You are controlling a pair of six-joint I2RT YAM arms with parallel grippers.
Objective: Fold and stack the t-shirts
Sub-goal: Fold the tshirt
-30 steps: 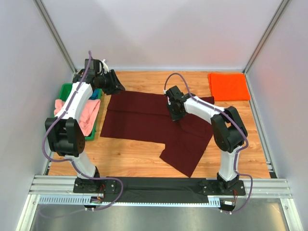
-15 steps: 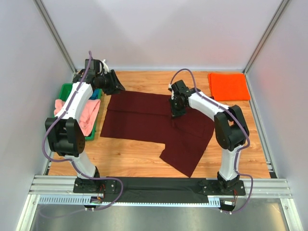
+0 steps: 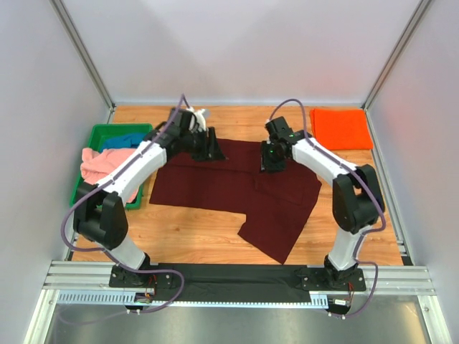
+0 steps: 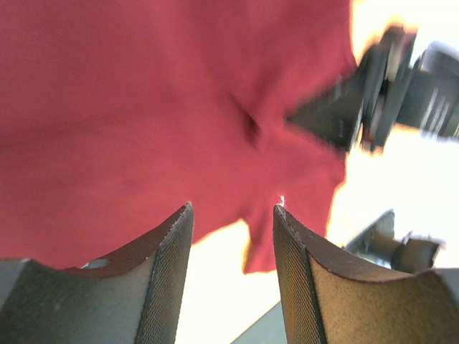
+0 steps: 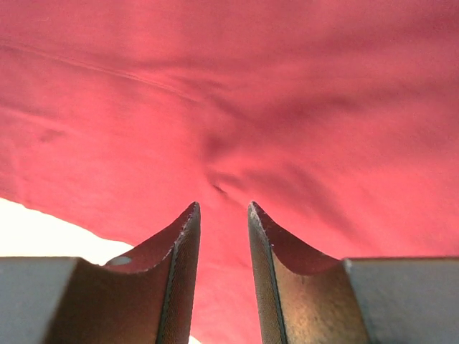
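1. Nearest me, a black strip (image 3: 237,274) runs between the two arm bases at the table's (image 3: 193,240) near edge.
2. The maroon t-shirt (image 3: 215,179) lies spread flat mid-table, one part angling toward the near edge right of centre.
3. The green tray (image 3: 107,128) sits against the left wall. The salmon-pink shirt (image 3: 104,163) is bunched inside it, and the blue shirt (image 3: 123,140) lies at its far end.
4. The left arm reaches forward and bends inward. The left gripper (image 3: 213,147) hangs over the maroon shirt's far edge, fingers apart and holding nothing.
5. The right arm arcs in from the right, and the right gripper (image 3: 270,161) points down over the shirt's far right part. Its fingers stand narrowly apart above a pucker in the cloth, gripping nothing.
6. The orange t-shirt (image 3: 341,127) lies folded square in the far right corner, close to the maroon one.
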